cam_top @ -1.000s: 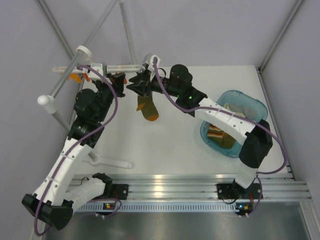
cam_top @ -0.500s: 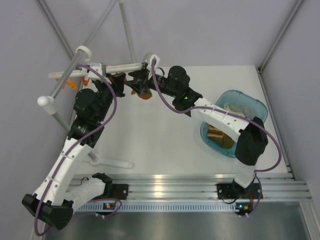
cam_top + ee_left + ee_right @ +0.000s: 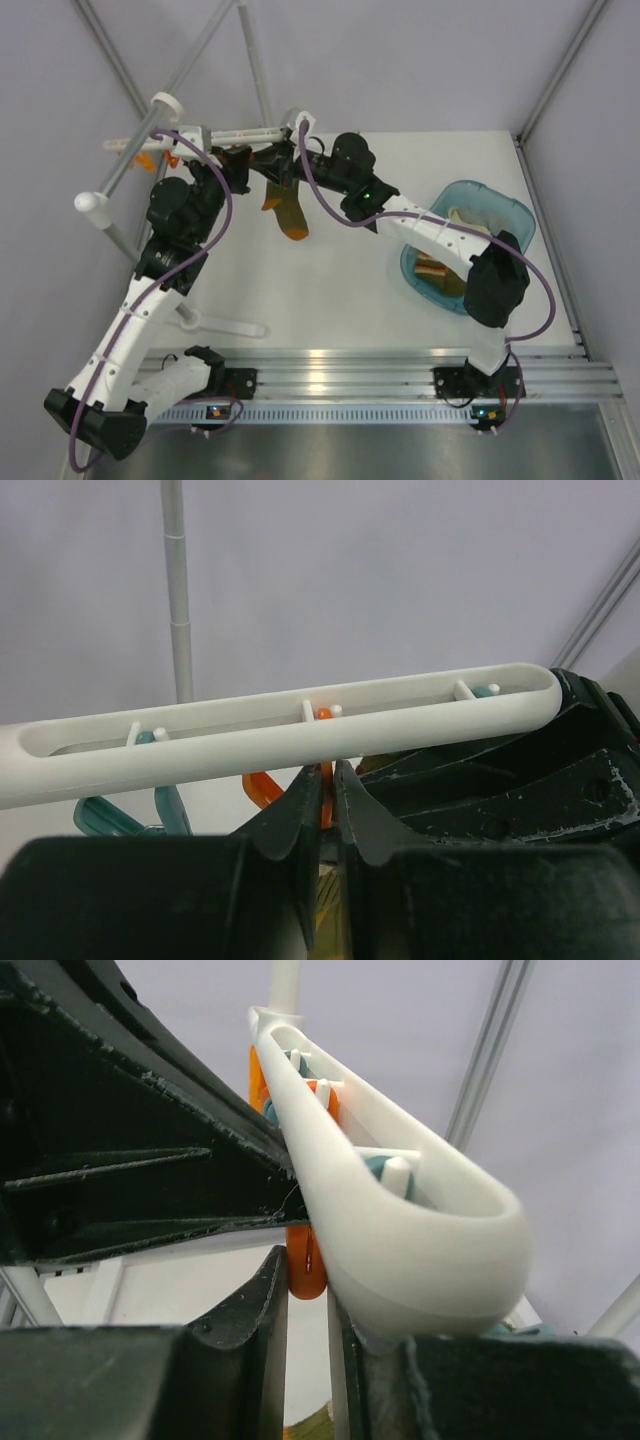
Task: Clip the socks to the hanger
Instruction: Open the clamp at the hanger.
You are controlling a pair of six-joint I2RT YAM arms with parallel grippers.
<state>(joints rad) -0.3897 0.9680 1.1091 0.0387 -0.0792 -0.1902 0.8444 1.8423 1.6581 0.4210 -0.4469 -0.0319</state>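
The hanger (image 3: 215, 133), a thin white bar with orange and teal clips, hangs at the back left. One olive-brown sock (image 3: 288, 212) dangles below it, under the two grippers. My left gripper (image 3: 240, 165) (image 3: 328, 772) is shut on an orange clip (image 3: 327, 792) just beneath the hanger bar (image 3: 300, 730). Facing it from the right, my right gripper (image 3: 273, 165) (image 3: 305, 1280) has its jaws nearly together, with an orange clip's end (image 3: 305, 1260) pinched between the tips, right against the hanger's rounded end (image 3: 410, 1250). More socks (image 3: 432, 268) lie in the basket.
A teal basket (image 3: 505, 208) stands at the right. Thick grey-white poles with round caps (image 3: 125, 170) cross at the left beside the hanger. A white rod (image 3: 225, 324) lies on the table near the left arm. Teal clips (image 3: 105, 818) hang further left.
The sock was bunched up at the hanger half a second ago and now hangs full length again. My right gripper's jaws have narrowed and it has edged left; the left arm barely moved.
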